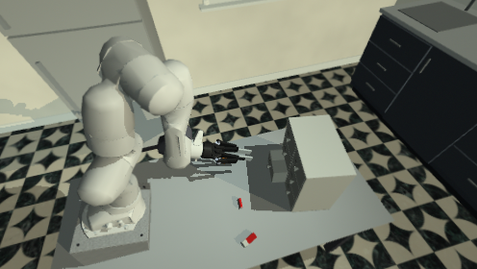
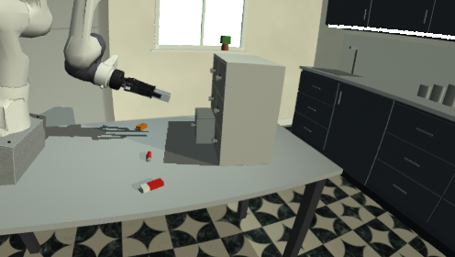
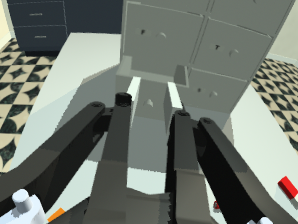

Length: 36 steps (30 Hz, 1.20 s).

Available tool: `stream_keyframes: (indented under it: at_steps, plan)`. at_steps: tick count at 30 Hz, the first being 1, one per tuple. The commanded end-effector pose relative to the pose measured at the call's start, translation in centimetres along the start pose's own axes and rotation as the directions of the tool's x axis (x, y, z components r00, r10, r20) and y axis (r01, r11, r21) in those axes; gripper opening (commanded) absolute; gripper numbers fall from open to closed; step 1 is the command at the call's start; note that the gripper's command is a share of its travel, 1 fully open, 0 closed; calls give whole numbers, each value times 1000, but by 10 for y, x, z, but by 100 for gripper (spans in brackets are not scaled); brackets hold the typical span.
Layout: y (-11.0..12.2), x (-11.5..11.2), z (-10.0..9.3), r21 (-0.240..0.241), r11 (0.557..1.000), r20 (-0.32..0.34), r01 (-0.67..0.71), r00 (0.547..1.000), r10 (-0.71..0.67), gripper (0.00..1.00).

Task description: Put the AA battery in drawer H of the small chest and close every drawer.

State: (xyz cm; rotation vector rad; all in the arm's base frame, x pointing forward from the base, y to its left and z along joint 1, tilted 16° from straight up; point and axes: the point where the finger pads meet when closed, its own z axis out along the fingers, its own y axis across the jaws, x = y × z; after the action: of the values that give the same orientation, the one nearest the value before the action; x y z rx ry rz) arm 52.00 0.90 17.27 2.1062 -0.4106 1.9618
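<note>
The AA battery (image 1: 238,203) (image 2: 149,156), a small grey and red cylinder, lies on the table in front of the chest. The grey chest (image 1: 317,163) (image 2: 248,115) (image 3: 200,23) stands upright with one lower drawer (image 1: 277,165) (image 2: 204,126) (image 3: 154,90) pulled partly out. I cannot read that drawer's letter. My gripper (image 1: 247,155) (image 2: 165,95) (image 3: 152,91) hangs in the air, pointing at the chest's front a short way from the open drawer. Its fingers stand apart with nothing between them.
A red and white block (image 1: 248,238) (image 2: 151,185) lies near the table's front edge. A small orange thing (image 2: 141,126) lies further back, under the arm. The robot base (image 1: 111,226) stands at the table's left end. Dark kitchen cabinets (image 2: 390,133) stand to the right.
</note>
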Motion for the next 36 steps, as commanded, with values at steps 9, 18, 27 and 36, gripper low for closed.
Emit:
stream_keyframes:
  at_steps: [9, 18, 27, 36]
  plan:
    - [1, -11, -16, -2, 1000, 155, -18, 988, 18, 20]
    - [1, -9, -22, -3, 1000, 220, -17, 975, 17, 20]
    - [1, 0, -41, -1, 1000, 382, -20, 924, 19, 20]
    - [4, 4, -52, -6, 1000, 477, -16, 879, 17, 20]
